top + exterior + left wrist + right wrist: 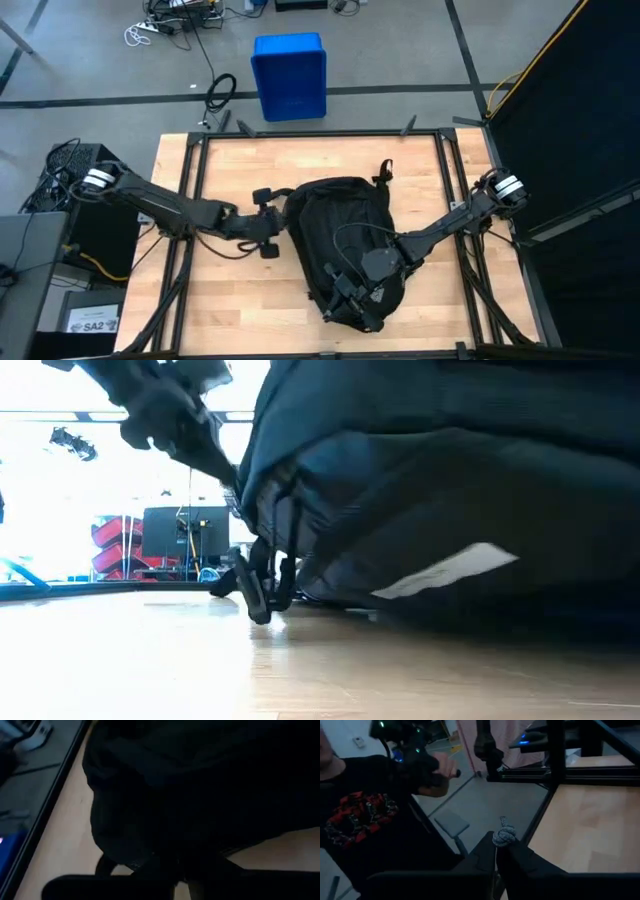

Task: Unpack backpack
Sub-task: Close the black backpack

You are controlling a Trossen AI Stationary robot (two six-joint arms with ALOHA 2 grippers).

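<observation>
Risk: right gripper [496, 851], jaws pinching the zip cord [504, 837], may drag the backpack [340, 215] instead of unzipping; left gripper [272, 222] jaws pressed together on its left edge.

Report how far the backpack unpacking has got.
Done: nothing visible; no contents lie on the table and the backpack looks closed. In hand: the left claw is shut at the bag's side; the right claw, over its near end, pinches a knotted zip cord. Left: opening it, emptying it.

A robotics lab: a wooden table [230, 300] in a black metal frame [320, 134] stands on a taped concrete floor [400, 50], with loose cables [180, 20] and a computer tower [85, 215] nearby.
</observation>
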